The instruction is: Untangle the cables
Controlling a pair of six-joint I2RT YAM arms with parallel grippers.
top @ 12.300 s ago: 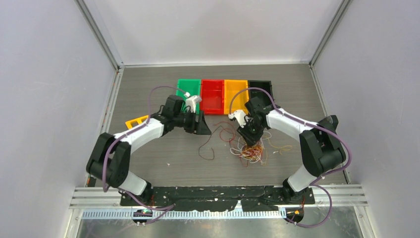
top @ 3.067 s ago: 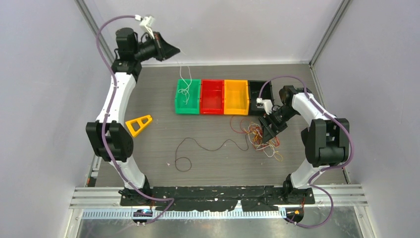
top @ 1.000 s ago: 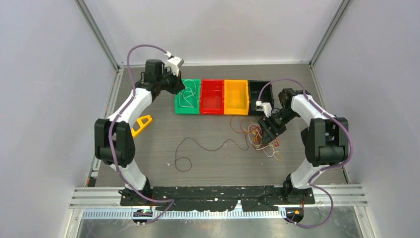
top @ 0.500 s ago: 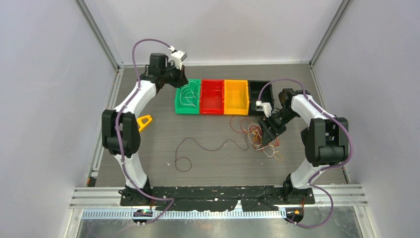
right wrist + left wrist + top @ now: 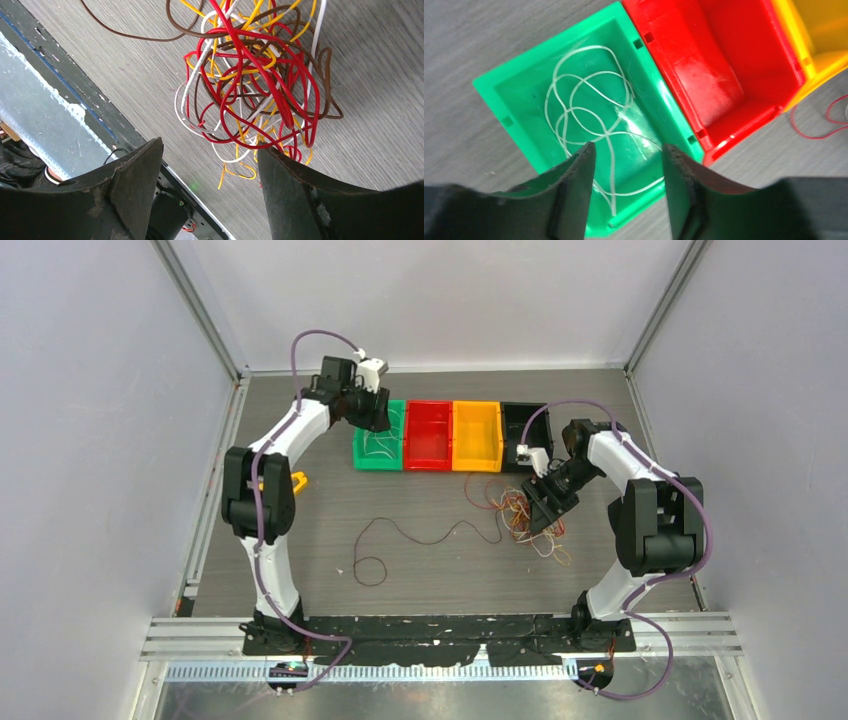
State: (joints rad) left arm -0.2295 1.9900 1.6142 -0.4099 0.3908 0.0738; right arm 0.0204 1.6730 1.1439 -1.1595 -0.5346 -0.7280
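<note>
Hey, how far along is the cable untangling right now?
Done: one white cable lies in the green bin, and a brown cable is partly out of the tangle. In hand: nothing; the left gripper hangs open over that bin, the right gripper open over the tangle. To do: that tangle of red, yellow, brown and white cables.

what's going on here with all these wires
Two robot arms appear to be separating cables. The left gripper hangs open over the green bin, where one whitish cable lies coiled. The right gripper, open, hovers over the tangle of cables on the table. A dark brown cable trails out of the tangle; the red bin is empty.
</note>
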